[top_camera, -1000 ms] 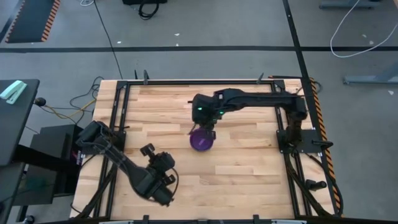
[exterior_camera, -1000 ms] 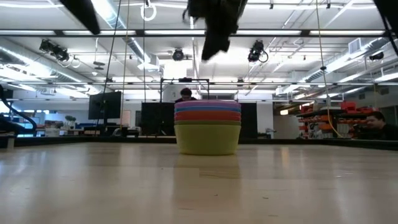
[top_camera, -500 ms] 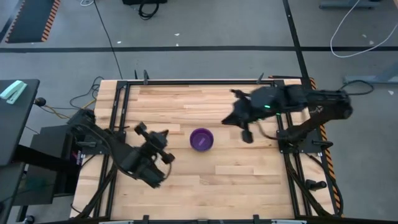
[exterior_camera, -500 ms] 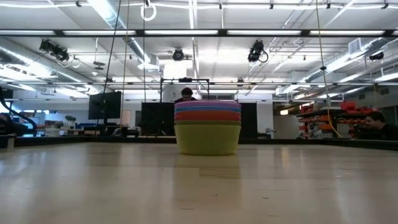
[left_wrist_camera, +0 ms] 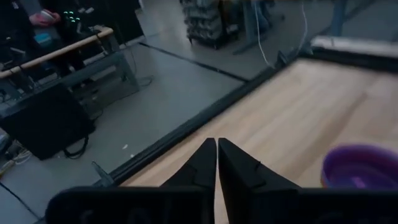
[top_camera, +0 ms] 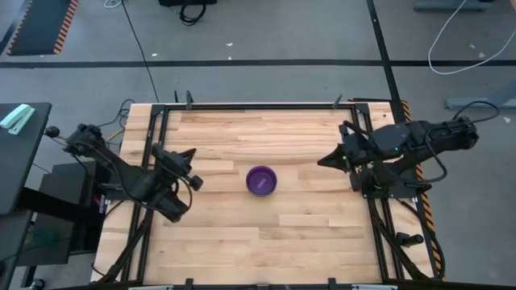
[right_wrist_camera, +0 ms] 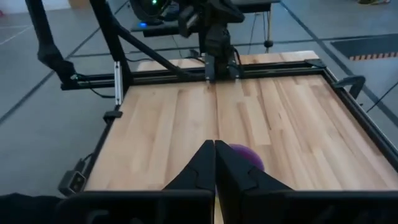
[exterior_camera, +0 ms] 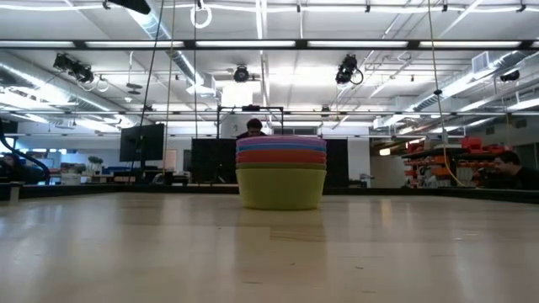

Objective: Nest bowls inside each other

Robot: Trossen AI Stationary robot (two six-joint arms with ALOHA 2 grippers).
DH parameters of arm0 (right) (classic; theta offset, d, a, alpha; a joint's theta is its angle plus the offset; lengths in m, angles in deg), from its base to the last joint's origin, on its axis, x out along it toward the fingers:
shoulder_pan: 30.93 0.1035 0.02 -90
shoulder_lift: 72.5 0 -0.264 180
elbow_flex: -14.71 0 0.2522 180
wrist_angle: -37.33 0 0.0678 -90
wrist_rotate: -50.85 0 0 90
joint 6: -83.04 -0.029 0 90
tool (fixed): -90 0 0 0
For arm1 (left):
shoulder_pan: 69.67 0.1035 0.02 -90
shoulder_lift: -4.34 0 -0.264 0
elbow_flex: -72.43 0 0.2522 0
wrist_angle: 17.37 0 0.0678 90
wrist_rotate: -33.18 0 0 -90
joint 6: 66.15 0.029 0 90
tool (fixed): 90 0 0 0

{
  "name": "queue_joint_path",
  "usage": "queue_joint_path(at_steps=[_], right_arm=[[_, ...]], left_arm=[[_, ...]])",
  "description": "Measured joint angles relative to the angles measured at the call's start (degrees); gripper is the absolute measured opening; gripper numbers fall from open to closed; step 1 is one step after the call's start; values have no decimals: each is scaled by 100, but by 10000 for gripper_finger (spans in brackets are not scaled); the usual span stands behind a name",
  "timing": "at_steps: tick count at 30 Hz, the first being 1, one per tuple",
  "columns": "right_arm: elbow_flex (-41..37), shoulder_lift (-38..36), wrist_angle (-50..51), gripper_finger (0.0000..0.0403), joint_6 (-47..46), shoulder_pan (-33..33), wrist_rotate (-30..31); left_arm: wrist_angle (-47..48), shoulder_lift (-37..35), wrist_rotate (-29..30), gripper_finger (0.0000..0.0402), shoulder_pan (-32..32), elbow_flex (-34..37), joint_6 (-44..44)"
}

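Observation:
The bowls stand nested in one stack near the table's middle, its base on the wood. From above only the purple top bowl shows. The low view shows the stack from the side: a yellow-green bowl at the bottom, with orange, pink, blue and purple rims above it. The purple bowl also shows in the left wrist view and the right wrist view. My left gripper hangs shut, left of the stack and clear of it. My right gripper hangs shut, right of the stack and clear of it.
A black metal frame runs around the wooden table top, with both arm bases mounted at its left and right sides. Bare wood lies on every side of the stack. People sit in the room far beyond the table.
My right gripper, which hung just above the stack, has risen and pulled back toward the table's right edge. My left gripper has swung from the near edge toward the far and left side. The stack has stayed in place.

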Motion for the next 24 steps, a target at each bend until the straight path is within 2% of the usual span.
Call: queue_joint_path(at_steps=[4,7,12,15,17,20,24], right_arm=[[-876,-631,-559,10,-55,252,351],[-1344,-992,-1305,10,7,438,216],[-1905,-1344,-2477,9,565,863,-53],[-2277,-1491,-3272,10,893,1069,-151],[-2414,-1596,-3667,10,1058,1100,-460],[-2493,-1680,-3813,10,1185,1099,-910],[-2502,-1704,-3805,8,1368,1098,-1022]], left_arm=[[-11,-515,417,20,-187,769,-808],[-101,-890,745,7,-385,1274,-1241],[-179,-1398,1595,15,-942,1787,-1565],[-133,-1656,1612,10,-1220,1936,-1543],[-75,-1804,1614,6,-1341,2022,-1467],[13,-2055,1619,11,-1475,2136,-1357],[99,-2390,1617,8,-1591,2315,-1256]])
